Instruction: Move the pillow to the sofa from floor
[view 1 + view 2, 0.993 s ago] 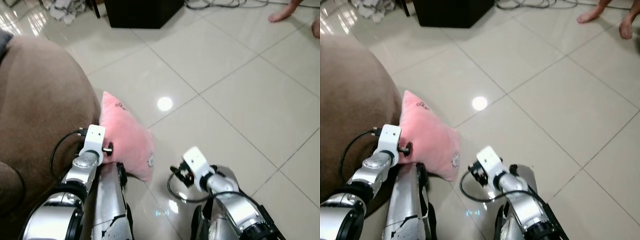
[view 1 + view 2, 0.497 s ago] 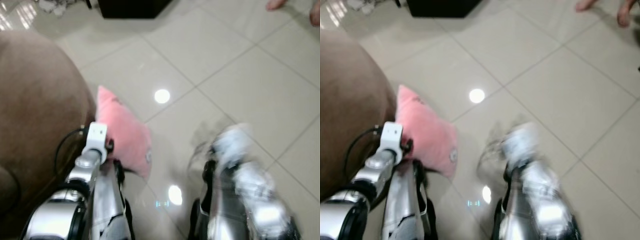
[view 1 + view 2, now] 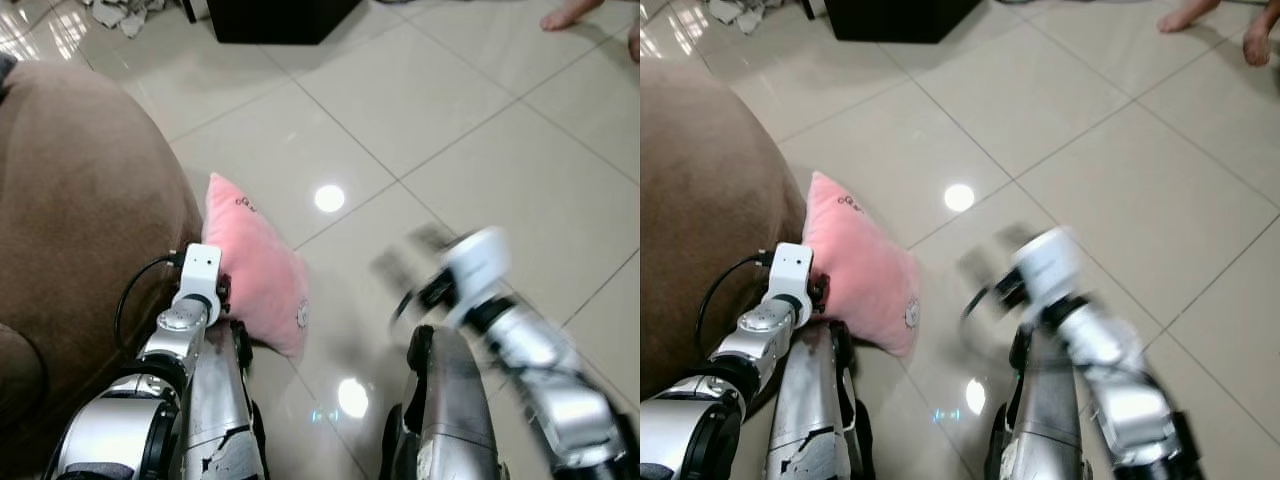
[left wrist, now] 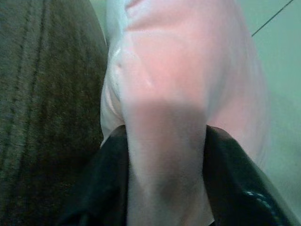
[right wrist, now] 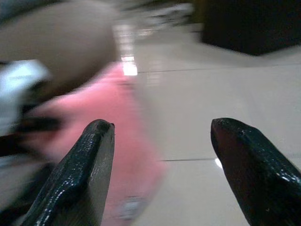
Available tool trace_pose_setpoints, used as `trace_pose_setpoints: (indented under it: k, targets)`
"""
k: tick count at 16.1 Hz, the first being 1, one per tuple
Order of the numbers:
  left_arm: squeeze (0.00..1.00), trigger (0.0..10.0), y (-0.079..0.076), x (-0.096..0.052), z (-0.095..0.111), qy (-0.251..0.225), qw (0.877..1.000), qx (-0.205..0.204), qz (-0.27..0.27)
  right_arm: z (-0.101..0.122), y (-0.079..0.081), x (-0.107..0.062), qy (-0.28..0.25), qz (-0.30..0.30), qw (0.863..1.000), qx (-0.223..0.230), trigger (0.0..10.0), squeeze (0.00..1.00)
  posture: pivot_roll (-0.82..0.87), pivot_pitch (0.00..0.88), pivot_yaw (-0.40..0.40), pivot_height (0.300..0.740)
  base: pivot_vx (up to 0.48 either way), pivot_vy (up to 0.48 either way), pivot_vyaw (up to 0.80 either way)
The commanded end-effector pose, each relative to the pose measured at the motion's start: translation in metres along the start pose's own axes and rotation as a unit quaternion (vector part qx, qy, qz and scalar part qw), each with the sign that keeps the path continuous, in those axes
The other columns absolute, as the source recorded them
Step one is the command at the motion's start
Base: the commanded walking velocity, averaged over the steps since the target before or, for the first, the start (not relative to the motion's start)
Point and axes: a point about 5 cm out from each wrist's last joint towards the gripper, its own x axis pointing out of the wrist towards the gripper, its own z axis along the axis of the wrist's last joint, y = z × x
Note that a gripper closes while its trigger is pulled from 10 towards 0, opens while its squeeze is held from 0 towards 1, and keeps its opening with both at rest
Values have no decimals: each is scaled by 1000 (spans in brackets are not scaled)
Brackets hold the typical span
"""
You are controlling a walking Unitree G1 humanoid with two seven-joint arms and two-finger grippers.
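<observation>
Brown sofa (image 3: 80, 220) at far left. Just right of it, pink pillow (image 3: 255, 270) on the tiled floor (image 3: 450, 120), leaning against the sofa's side. Left gripper (image 4: 164, 188) clamped on the pillow's near edge, fingers pinching the fabric. Further right, right gripper (image 5: 160, 155) blurred, raised above the floor, jaws spread wide, holding nothing.

Floor (image 3: 470, 120): large glossy beige tiles with thin dark grout lines, set diagonal to the view. A round ceiling-light reflection (image 3: 329, 198) sits on one tile; a second glare spot (image 3: 352, 396) lies nearer the camera. Brown upholstered sofa (image 3: 80, 210) takes up the left side. Black cabinet (image 3: 280, 18) stands at the far edge, crumpled cloth (image 3: 120, 12) to its left. A person's bare foot (image 3: 570, 14) rests on the tiles far right.
</observation>
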Motion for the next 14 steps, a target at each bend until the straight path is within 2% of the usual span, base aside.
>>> trace_pose_setpoints:
  k: [1, 2, 5, 9, 14]
  targets:
    - [0, 0, 0, -1, -7, 17, 1000, 4, -4, 2, 11, -1, 1, 46, 999, 1, 10000, 0, -93, 153, 21, 496, 0, 0, 0]
    - [0, 0, 0, -1, -6, 16, 1000, 5, -6, 3, 18, -2, 5, 80, 997, 7, 10000, 0, -92, 156, 22, 496, 0, 0, 0]
    - [0, 0, 0, 0, -4, 13, 1000, 3, -13, -1, 21, -8, 30, 126, 992, 7, 10000, 0, -91, 158, 22, 496, 0, 0, 0]
    - [0, 0, -3, 0, -3, 14, 1000, 3, -26, -9, 19, -13, 58, 144, 988, 9, 10000, 0, -91, 155, 20, 496, 0, 0, 0]
    - [0, 0, -7, 0, -5, 19, 999, 3, -43, -15, 20, -15, 69, 147, 987, 9, 10000, 0, -91, 153, 25, 496, 0, 0, 0]
